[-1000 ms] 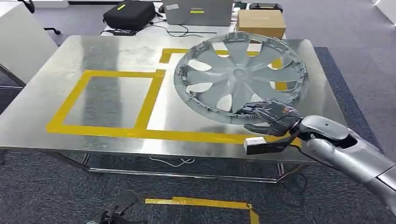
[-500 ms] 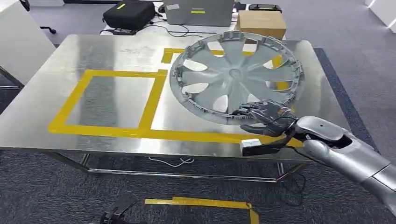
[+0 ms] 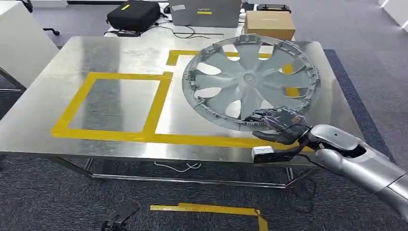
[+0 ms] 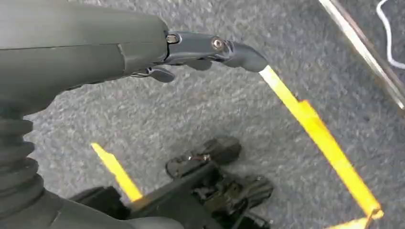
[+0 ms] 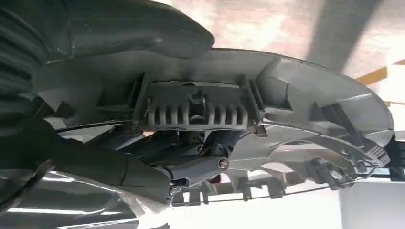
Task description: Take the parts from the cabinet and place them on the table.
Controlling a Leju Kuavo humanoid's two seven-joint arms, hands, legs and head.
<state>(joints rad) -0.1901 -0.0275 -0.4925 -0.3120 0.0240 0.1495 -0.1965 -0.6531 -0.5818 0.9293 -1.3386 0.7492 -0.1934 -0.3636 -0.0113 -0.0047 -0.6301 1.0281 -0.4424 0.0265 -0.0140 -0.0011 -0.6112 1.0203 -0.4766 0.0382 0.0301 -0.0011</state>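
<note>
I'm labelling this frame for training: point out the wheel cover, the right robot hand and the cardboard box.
wheel cover (image 3: 250, 77), head view, its hub.
right robot hand (image 3: 279, 126), head view, back of the hand.
cardboard box (image 3: 268, 21), head view, top face.

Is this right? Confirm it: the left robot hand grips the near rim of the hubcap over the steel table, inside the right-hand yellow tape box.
Not quite: it is the right robot hand, not the left, that grips the near rim of the hubcap over the steel table, by the right-hand yellow tape box. The head view shows this. The left robot hand hangs over the carpet, holding nothing.
</note>
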